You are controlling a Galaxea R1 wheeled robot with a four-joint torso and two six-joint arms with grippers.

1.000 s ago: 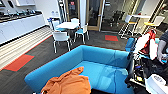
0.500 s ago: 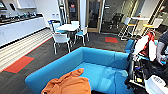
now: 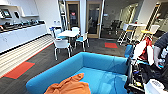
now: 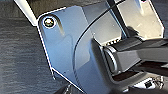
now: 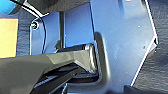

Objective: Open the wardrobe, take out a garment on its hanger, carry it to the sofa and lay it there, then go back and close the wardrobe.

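The bright blue sofa [image 3: 100, 65] takes up the lower middle of the head view, seen from behind its seat side. On its seat, near the left arm, the rust-orange garment [image 3: 68, 86] lies crumpled in a heap. The hanger is hidden in its folds. Nothing touches the garment.
A person's dark-sleeved arm [image 3: 160, 47] and a red-and-white bundle [image 3: 143, 50] are at the right, above dark robot parts [image 3: 138, 80]. Beyond the sofa stand a white table with chairs [image 3: 67, 33], a counter [image 3: 20, 32] along the left wall, and glass doors [image 3: 93, 18].
The whole head picture has slid slightly downward, so the camera has moved. The garment lies on the sofa as before.
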